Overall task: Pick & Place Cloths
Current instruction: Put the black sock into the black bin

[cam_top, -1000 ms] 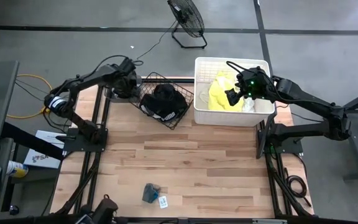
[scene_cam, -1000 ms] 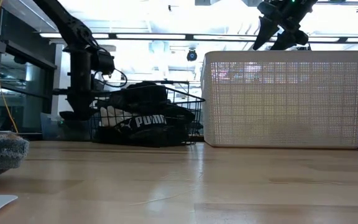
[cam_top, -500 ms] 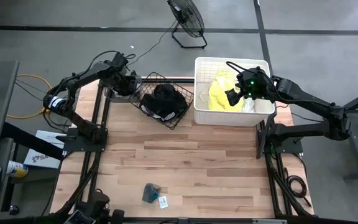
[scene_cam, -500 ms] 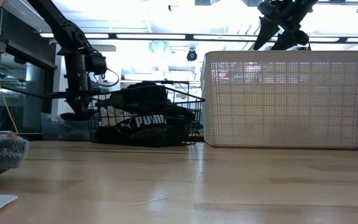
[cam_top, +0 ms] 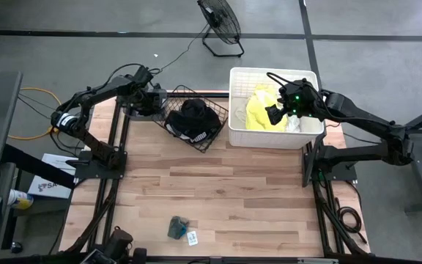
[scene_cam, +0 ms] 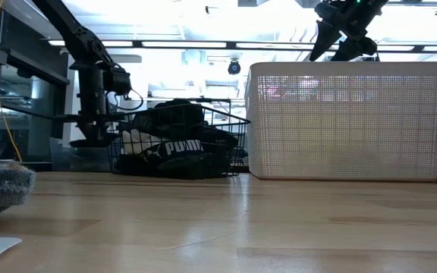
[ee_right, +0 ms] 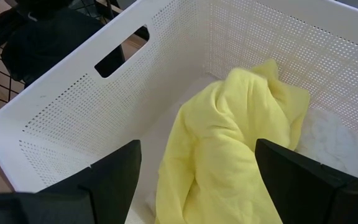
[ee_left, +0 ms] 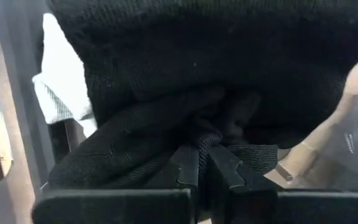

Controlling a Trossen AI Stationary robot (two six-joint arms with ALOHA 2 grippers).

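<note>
My left gripper (cam_top: 147,100) stands at the table's far left corner, just left of the black wire basket (cam_top: 173,94), pointing steeply down and shut on a black knit cloth (ee_left: 216,74). A white cloth (ee_left: 58,87) shows beside the black one. The basket holds a heap of black cloths, one with white lettering (scene_cam: 179,147). My right gripper (ee_right: 194,180) hovers open over the white tub (cam_top: 240,132), above a neon yellow cloth (ee_right: 229,137) that lies on a white cloth (ee_right: 325,140) in the tub. My left gripper pinches a bunched fold of the black knit cloth (ee_left: 207,140) between its two fingers (ee_left: 188,168), coming at it from above. The rest of the cloth bulges up around and beyond the fingers. What it rests on is hidden by the cloth itself.
A small grey cloth (cam_top: 176,227) and a white tag (cam_top: 192,237) lie near the table's front edge. The tub's tall perforated wall (scene_cam: 344,121) stands right of the basket. A fan (cam_top: 220,26) stands on the floor beyond the table.
My left gripper has shifted a little beside the basket's left end and rolled at the wrist. My right gripper has kept still over the tub.
</note>
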